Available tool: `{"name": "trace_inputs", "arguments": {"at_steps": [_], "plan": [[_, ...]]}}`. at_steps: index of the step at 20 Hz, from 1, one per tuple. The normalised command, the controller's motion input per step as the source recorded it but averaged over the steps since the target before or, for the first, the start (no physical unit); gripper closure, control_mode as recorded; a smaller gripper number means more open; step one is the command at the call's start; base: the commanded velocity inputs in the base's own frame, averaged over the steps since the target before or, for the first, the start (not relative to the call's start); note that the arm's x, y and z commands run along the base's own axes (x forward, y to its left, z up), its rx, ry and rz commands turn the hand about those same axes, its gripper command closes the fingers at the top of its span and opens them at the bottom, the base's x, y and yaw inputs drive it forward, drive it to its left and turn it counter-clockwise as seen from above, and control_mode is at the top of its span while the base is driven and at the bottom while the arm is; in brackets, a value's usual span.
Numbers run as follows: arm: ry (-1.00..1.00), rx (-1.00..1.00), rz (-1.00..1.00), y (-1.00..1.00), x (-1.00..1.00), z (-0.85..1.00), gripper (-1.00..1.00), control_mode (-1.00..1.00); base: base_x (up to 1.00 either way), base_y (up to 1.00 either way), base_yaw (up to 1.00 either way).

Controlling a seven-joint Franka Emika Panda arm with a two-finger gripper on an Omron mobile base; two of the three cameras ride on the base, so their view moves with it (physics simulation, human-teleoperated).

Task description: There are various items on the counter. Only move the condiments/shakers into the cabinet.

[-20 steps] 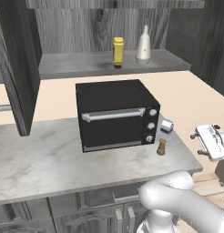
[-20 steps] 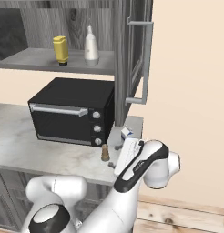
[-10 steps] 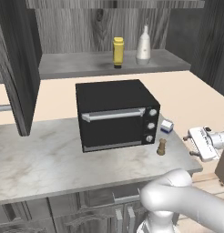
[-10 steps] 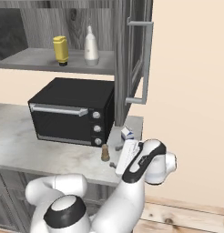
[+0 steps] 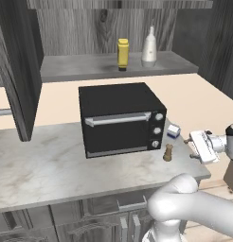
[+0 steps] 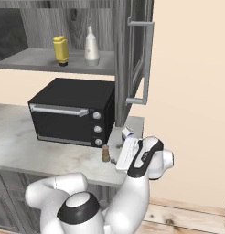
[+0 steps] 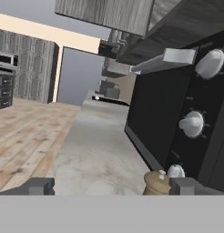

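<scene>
While the pincer gapes wide and empty, brown shaker near counter edge, beside toaster oven.

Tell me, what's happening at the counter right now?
Pincer open, empty, level with the brown shaker on the counter. Yellow bottle and white bottle already on the cabinet shelf. Toaster oven right beside the shaker.

Even, bright rendered light; soft shadows, sharp.

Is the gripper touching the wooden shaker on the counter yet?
Apart. In the left base view, bare counter shows between the shaker and the gripper, whose jaws stand open.
</scene>
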Motion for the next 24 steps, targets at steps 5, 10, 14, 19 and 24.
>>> {"name": "trace_inputs", "arguments": {"at_steps": [5, 10, 14, 19, 24], "plan": [[0.04, 0.0, 0.0, 0.08, 0.33, -0.18, -1.0, -1.0, 0.0, 0.0, 0.0], [0.08, -0.04, 0.0, 0.25, 0.03, -0.34, -1.0, -1.0, 0.0, 0.0, 0.0], [0.07, -0.04, 0.0, 0.23, 0.08, -0.23, -1.0, -1.0, 0.0, 0.0, 0.0], [0.06, -0.02, 0.0, 0.1, 0.14, -0.23, -1.0, -1.0, 0.0, 0.0, 0.0], [0.05, 0.0, -0.01, 0.0, 0.17, -0.2, -1.0, -1.0, 0.0, 0.0, 0.0]]}}
